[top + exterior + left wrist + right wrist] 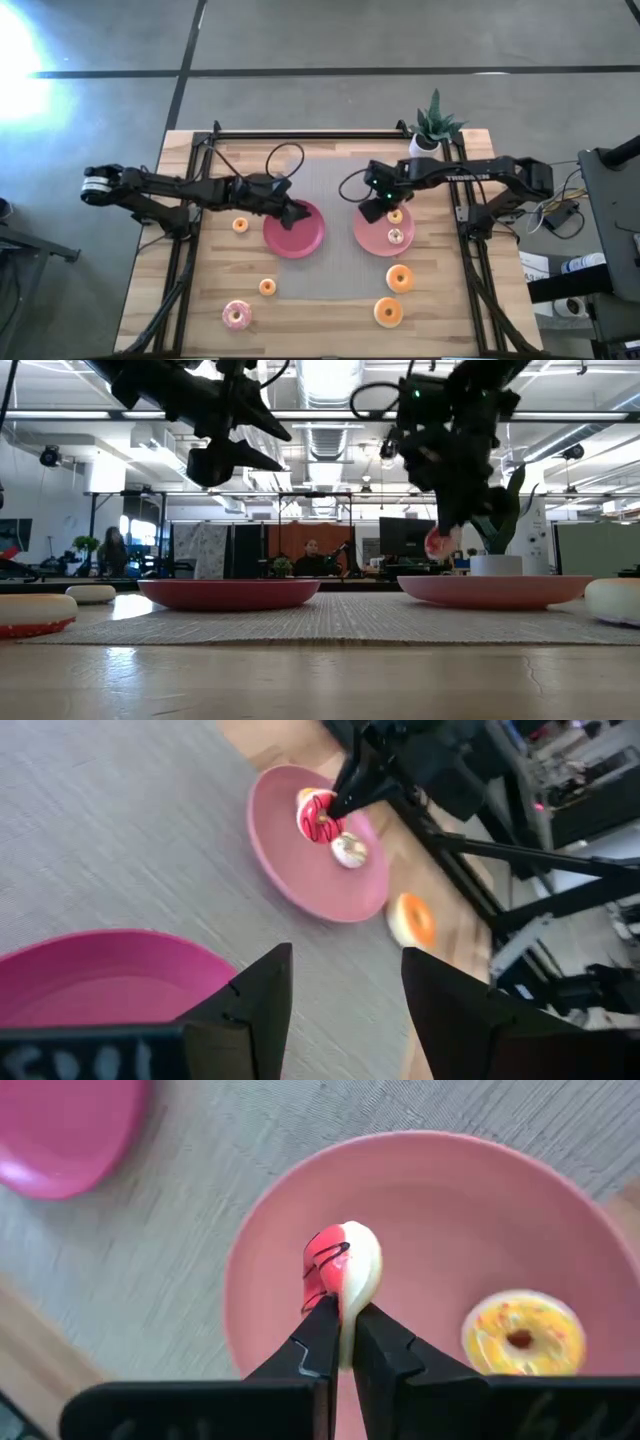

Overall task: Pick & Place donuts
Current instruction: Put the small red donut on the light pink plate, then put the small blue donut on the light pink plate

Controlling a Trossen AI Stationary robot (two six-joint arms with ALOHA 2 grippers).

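My right gripper (340, 1320) is shut on a red-iced donut (340, 1265) above the right pink plate (372, 237). A yellow-iced donut (522, 1332) lies flat on that plate. My left gripper (345, 990) hangs open above the left pink plate (293, 238), touching nothing. Two orange donuts (400, 278) (388, 312) lie on the table nearer than the right plate. Two small orange donuts (240, 225) (267, 287) and a pink donut (237, 316) lie on the left side. My right gripper pinches the red-iced donut by the rim of its ring (340, 1302), one finger on the iced face and one on the pale underside. The fingers come from above. The donut stands on edge, lifted clear above the right plate (495, 590).
Both plates sit on a grey mat (330, 180) in the table's middle. A potted plant (433, 130) stands at the far right corner. Metal rails (470, 250) run along the table's left and right sides. People sit in the room beyond.
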